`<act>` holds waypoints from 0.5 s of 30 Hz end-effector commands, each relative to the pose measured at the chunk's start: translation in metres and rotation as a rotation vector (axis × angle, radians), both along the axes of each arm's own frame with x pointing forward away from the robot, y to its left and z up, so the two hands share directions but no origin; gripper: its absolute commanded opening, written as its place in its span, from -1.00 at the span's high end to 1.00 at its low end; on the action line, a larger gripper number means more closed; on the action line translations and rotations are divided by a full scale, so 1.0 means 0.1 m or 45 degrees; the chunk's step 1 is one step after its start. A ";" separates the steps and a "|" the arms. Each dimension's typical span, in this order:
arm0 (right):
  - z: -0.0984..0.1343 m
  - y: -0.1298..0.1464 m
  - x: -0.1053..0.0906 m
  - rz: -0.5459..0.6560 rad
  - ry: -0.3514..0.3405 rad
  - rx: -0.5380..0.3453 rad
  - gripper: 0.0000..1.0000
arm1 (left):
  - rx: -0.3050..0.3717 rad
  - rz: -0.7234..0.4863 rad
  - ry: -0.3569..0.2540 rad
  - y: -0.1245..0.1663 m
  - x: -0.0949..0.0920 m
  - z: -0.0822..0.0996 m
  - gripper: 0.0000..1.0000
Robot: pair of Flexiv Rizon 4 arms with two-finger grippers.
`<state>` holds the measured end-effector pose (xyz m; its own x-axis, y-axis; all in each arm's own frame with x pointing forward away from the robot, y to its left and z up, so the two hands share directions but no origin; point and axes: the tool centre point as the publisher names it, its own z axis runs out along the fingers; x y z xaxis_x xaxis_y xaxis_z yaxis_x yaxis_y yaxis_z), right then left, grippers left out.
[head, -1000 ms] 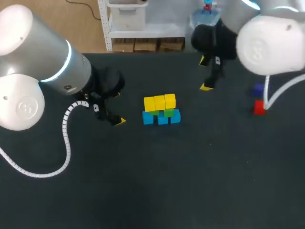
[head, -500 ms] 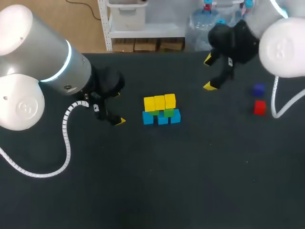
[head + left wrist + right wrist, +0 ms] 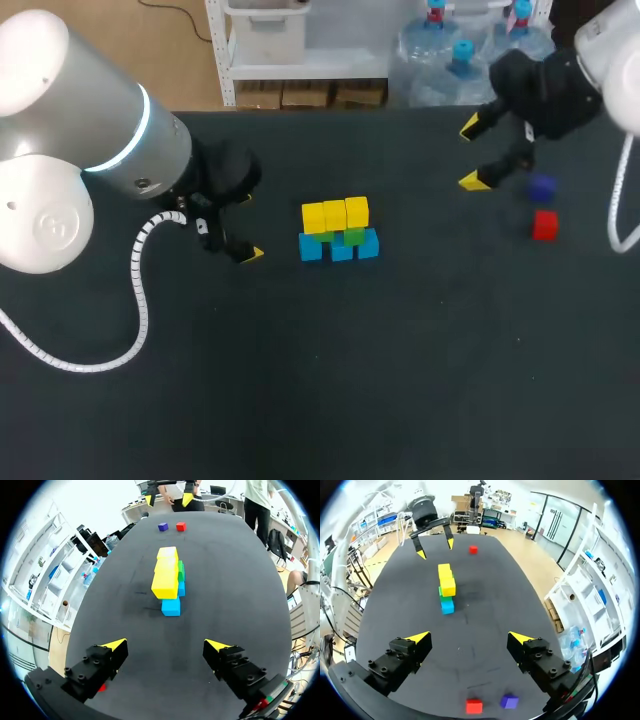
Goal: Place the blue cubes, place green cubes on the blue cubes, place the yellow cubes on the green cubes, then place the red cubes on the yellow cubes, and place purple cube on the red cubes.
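Now, our little cube wall stands in the middle of the black desk [image 3: 400, 380]: a row of blue cubes [image 3: 342, 250] at the bottom, green cubes [image 3: 348, 237] on them, and three yellow cubes [image 3: 335, 214] across the top. Our left gripper [image 3: 166, 645] hangs released near one end of the wall, holding nothing. Our right gripper [image 3: 470, 154] is spread wide and empty too, near the small purple cube [image 3: 541, 187] and a small red cube [image 3: 544, 225], which lie close together, well apart from the wall.

Wide passage between cube stack [image 3: 339, 230] and red cube [image 3: 544, 225], purple cube [image 3: 541, 187].
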<state>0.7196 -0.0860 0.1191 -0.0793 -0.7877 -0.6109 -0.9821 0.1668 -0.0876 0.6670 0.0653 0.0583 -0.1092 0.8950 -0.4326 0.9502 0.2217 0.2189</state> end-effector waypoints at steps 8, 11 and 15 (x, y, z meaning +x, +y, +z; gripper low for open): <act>-0.02 0.00 0.00 0.019 0.032 -0.023 -1.00 | -0.006 -0.007 0.001 0.01 0.01 0.00 -1.00; -0.02 0.00 0.00 0.019 0.032 -0.023 -1.00 | -0.006 -0.007 0.001 0.01 0.01 0.00 -1.00; -0.02 0.00 0.00 0.019 0.032 -0.023 -1.00 | -0.006 -0.007 0.001 0.01 0.01 0.00 -1.00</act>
